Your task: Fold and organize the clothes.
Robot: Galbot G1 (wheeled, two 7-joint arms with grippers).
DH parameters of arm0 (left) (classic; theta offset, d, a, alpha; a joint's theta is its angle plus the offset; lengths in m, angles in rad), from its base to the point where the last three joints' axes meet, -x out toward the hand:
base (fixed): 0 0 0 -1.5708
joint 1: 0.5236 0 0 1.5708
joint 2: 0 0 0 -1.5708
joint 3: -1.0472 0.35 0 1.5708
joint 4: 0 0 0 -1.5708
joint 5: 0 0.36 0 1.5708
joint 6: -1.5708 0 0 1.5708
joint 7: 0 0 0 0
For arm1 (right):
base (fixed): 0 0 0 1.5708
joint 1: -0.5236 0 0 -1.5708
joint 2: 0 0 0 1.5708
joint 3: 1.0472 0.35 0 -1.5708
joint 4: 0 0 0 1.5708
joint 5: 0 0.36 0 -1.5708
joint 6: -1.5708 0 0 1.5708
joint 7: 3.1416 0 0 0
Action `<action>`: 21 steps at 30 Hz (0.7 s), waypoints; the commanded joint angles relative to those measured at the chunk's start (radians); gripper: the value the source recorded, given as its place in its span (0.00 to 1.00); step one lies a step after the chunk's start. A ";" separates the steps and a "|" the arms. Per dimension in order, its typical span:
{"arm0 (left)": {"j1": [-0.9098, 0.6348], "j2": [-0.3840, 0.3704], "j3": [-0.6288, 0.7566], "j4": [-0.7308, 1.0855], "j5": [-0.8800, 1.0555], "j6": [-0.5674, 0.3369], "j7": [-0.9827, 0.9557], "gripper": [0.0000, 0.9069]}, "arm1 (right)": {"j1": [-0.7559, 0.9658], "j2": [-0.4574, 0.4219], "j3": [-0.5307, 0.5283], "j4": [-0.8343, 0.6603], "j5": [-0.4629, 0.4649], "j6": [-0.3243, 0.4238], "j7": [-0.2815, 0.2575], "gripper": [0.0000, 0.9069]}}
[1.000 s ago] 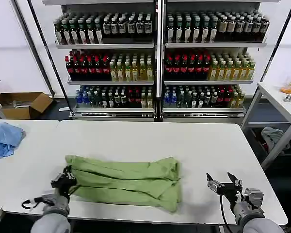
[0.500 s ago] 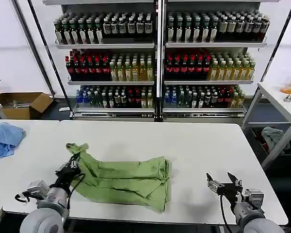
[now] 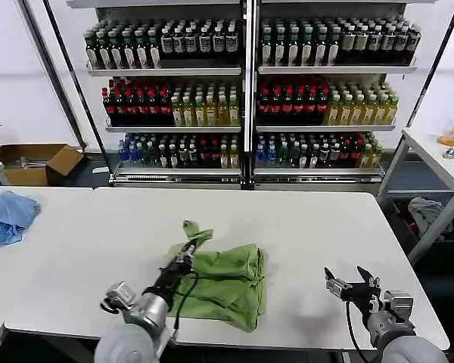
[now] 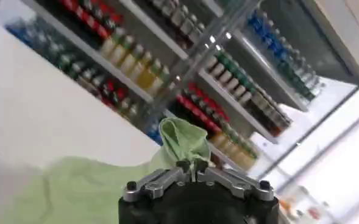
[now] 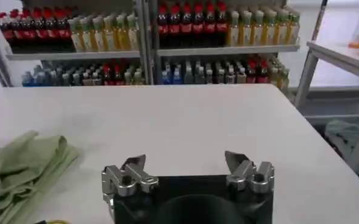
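Left gripper (image 3: 188, 252), jaws clamped on the shirt (image 3: 223, 281), lifts its left end over the bundle mid-desk (image 3: 303, 227). Best carry it fully across, edges matched. Right gripper (image 3: 349, 283) waits near-right, jaws apart.

Plain light green shirt (image 3: 219, 278), no pattern showing, lying on white table (image 3: 303, 227). Light blue cloth (image 3: 7, 215) at far left. Black-and-silver left end effector (image 3: 188, 253) and right end effector (image 3: 349, 280). Red, yellow and dark bottles (image 3: 250, 106) on shelves behind.
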 commanded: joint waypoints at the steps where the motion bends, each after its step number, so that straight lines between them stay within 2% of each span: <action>1: -0.086 -0.095 0.210 0.171 0.107 0.002 0.031 1.00 | 0.006 -0.009 0.000 -0.011 0.007 0.002 -0.001 1.00; 5: -0.086 -0.092 0.228 0.155 0.131 0.003 0.069 1.00 | 0.009 -0.012 0.001 -0.016 0.009 0.002 -0.001 1.00; 11: -0.033 -0.034 0.223 0.051 0.148 0.029 0.124 1.00 | 0.011 -0.012 0.000 -0.020 0.010 0.003 -0.001 1.00; 18: 0.036 0.041 0.072 -0.022 0.154 0.021 0.082 1.00 | 0.012 0.000 -0.007 -0.024 0.004 0.006 -0.001 1.00; 21: 0.048 0.071 -0.023 0.033 0.274 -0.025 0.060 1.00 | 0.014 0.008 -0.012 -0.023 0.000 0.006 -0.001 1.00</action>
